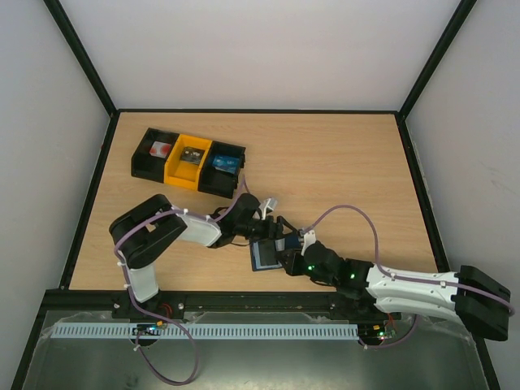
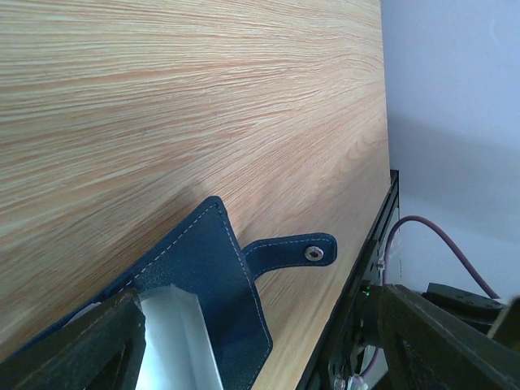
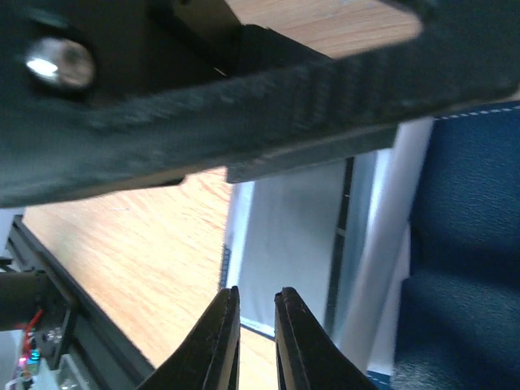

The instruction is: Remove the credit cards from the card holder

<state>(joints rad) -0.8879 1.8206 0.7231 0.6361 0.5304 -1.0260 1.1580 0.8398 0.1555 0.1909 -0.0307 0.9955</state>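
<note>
Near the front edge of the table (image 1: 349, 162), the left gripper (image 2: 256, 325) gapes wide astride the half-cropped card holder (image 2: 213, 272), while the right gripper (image 3: 253, 305) is almost closed, any hold indiscernible.

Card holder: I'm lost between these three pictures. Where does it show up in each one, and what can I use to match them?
Top external: the card holder is low centre, near the front edge.
Left wrist: the card holder is bottom left, dark blue, its snap strap pointing right.
Right wrist: the card holder fills the right side, dark blue.
Shared landmark: the wooden table shows in all three.
</note>
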